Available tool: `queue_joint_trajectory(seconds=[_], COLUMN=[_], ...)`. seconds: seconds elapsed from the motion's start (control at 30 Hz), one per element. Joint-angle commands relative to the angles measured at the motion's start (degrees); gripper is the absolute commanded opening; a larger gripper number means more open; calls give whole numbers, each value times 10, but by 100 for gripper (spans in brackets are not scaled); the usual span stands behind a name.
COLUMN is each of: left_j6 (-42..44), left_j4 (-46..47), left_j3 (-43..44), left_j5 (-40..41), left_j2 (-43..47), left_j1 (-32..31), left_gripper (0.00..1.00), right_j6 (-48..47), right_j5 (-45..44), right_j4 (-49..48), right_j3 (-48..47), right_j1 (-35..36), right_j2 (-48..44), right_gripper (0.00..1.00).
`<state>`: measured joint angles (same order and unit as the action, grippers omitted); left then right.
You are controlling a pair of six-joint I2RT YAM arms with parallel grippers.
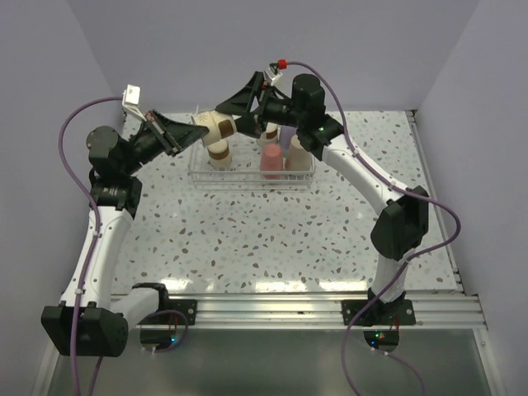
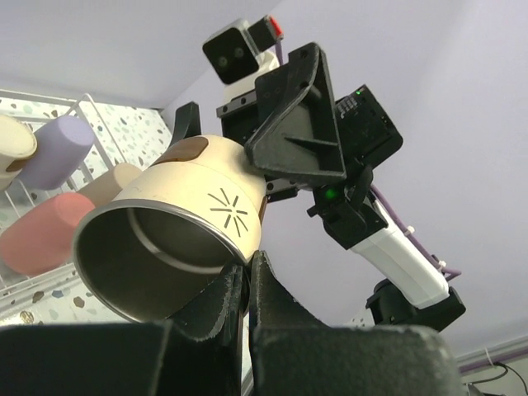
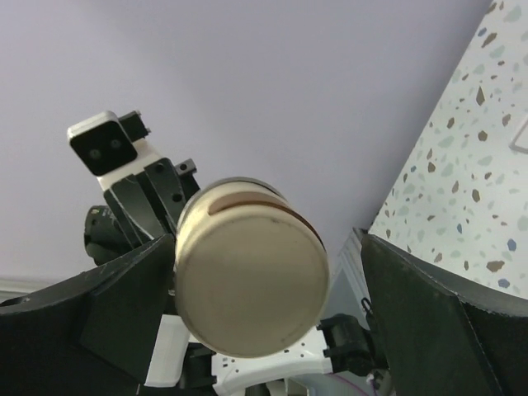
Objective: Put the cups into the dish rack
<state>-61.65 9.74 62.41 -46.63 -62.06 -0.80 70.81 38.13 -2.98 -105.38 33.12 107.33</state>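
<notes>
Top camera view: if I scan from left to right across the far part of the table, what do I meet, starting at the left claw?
left gripper → cream cup pinched by its rim → pink cup in the dish rack → lavender cup

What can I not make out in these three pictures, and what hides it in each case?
- Top view: the right arm covers the back of the dish rack, so the cups inside cannot be counted.
- Left wrist view: the left edge cuts off the rack, and the held cup hides part of it.
- Right wrist view: the cup's base, inside the open right gripper, hides its rim and the left gripper pinching it.
</notes>
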Motion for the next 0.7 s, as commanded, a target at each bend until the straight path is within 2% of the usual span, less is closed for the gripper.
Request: queue_joint_trajectory(seconds=[0.0, 0.43, 0.53, 0.67], left_j6=[-29, -52, -57, -66], left_j4=[72, 107, 102, 120], left_j3=[-8, -27, -32, -38], left_j5=[34, 26, 29, 30], left_j2=[21, 21, 17, 13], left_j1=[-2, -2, -1, -2], left_gripper=[0, 0, 0, 0], right_j6=[-26, -5, -5, -3], right_j5=[5, 7, 10, 12], right_j4=[9, -4, -4, -11], right_j3=[21, 4, -3, -2], right_j1=[5, 6, 10, 12], right_j2=[-48, -44, -39, -35], right_gripper=[98, 98, 95, 86])
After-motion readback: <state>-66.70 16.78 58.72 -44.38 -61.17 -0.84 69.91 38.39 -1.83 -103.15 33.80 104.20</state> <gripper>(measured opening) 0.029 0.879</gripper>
